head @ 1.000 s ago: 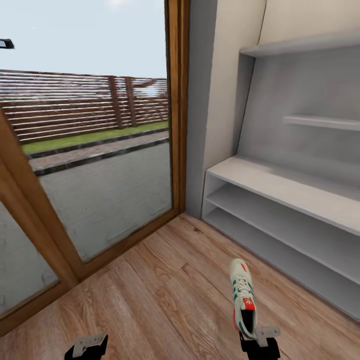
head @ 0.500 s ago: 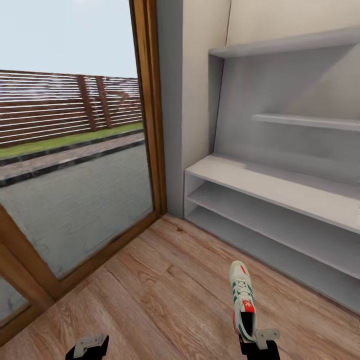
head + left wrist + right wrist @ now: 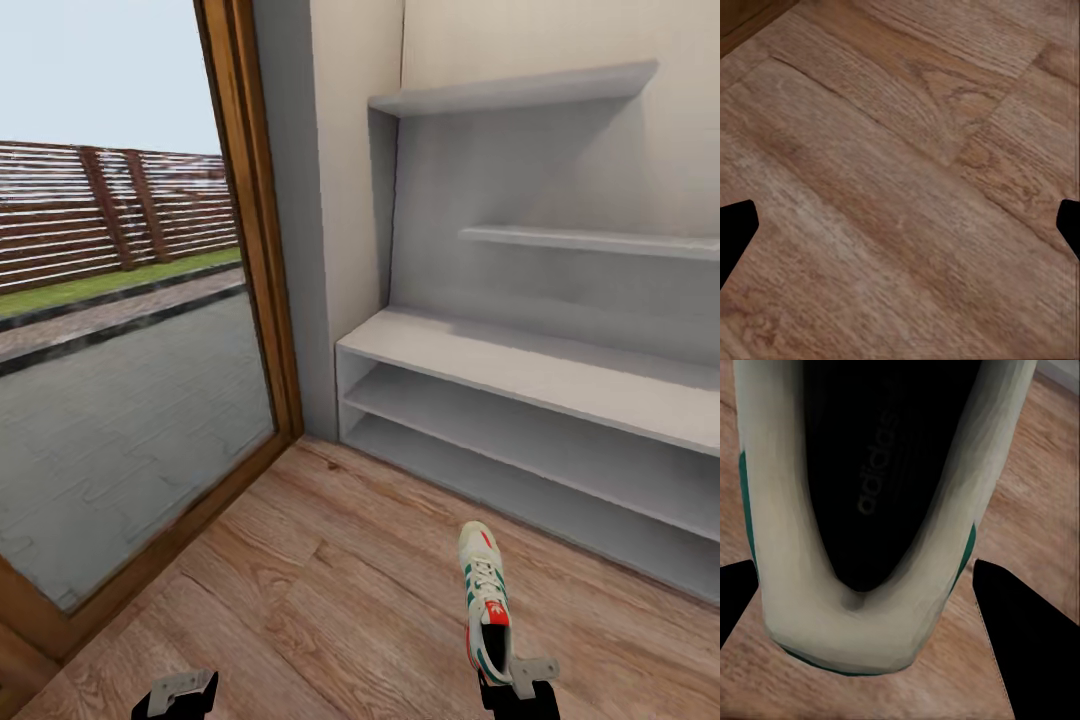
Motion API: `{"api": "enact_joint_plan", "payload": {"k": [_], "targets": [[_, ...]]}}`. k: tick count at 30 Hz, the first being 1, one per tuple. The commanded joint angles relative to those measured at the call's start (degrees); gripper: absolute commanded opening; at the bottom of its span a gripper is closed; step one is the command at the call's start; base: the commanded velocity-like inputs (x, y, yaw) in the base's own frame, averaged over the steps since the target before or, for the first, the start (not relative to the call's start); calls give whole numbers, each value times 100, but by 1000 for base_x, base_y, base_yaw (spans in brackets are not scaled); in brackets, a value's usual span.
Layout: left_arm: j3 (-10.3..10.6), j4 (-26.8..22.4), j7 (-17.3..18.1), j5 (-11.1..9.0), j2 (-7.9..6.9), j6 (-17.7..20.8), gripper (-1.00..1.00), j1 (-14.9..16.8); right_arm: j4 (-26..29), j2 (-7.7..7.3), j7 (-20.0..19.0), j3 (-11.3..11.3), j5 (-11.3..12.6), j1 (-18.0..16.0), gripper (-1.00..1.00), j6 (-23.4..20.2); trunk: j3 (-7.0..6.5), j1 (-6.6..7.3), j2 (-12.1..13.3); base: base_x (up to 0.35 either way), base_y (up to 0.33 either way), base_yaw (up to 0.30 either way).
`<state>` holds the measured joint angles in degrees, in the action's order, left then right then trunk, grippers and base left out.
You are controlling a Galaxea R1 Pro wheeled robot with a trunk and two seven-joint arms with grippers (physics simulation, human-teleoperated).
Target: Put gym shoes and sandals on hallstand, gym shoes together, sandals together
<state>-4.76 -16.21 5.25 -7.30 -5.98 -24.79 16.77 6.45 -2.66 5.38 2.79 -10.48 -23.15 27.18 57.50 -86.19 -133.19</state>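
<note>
Change in view: over the last second the whole head picture has slid leftward; the glass door now takes less of the frame and the hallstand takes more. This is camera and base motion, not motion of the things. The shoe and both grippers sit at the same place in the frame as a second ago.
Meaning for task: judged as the carry-and-turn stage; the robot is squaring up to the rack with one shoe in hand, and placement is not yet begun.
Hallstand: pale grey-white, low bench top with two open tiers beneath, two staggered wall shelves above; no footwear visible on it.
Corridor floor: light brown wood plank, grain clear.
Gym shoe: cream-white upper, green side stripes, red-orange tongue and heel, white laces; toe points away toward the rack; held off the floor at the heel end, well short of the rack. The right wrist view looks into its dark opening.
Right gripper: fingers pinching the gym shoe's heel collar.
Left gripper: fingers spread apart, nothing between them, plank floor below.
</note>
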Motion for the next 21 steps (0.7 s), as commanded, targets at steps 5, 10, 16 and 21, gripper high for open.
{"api": "enact_joint_plan", "payload": {"k": [5,10,16,21], "targets": [[-25,70,55,-62,1,-14,100,1,-12,2,25,29,-59,-5,-100,16,5,1,-2,1,1,-292],[-25,89,55,-61,1,-16,100,1,-12,2,25,29,-59,-5,-100,16,5,1,-2,0,0,-292],[-25,91,55,-55,1,-17,100,1,-12,2,25,29,-59,-5,-100,16,5,1,-2,0,0,-292],[-25,92,55,-53,1,-17,100,1,-12,2,25,29,-59,-5,-100,16,5,1,-2,0,0,-292]]}}
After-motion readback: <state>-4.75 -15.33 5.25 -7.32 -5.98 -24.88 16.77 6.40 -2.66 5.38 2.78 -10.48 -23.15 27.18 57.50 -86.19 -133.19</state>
